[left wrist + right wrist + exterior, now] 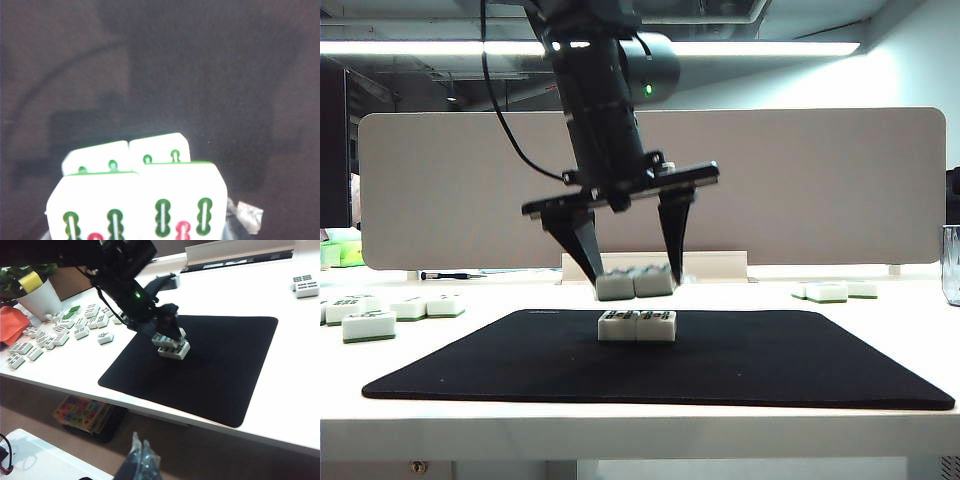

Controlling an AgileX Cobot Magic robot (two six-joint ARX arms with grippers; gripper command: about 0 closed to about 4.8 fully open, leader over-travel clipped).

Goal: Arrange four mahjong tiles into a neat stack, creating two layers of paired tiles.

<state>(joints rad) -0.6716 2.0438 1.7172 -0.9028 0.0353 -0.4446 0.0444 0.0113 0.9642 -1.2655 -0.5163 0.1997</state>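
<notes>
In the left wrist view the held pair of tiles [137,205] is cut off by the picture's edge and hides most of the lower pair [127,152], the left gripper's fingers are mostly unseen, and the right gripper [139,460] is out of view.

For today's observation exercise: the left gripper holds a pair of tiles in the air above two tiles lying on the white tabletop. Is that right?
Not quite. The two lower tiles lie on the black mat, as the exterior view shows. The left gripper does hold a pair of tiles above them.
</notes>
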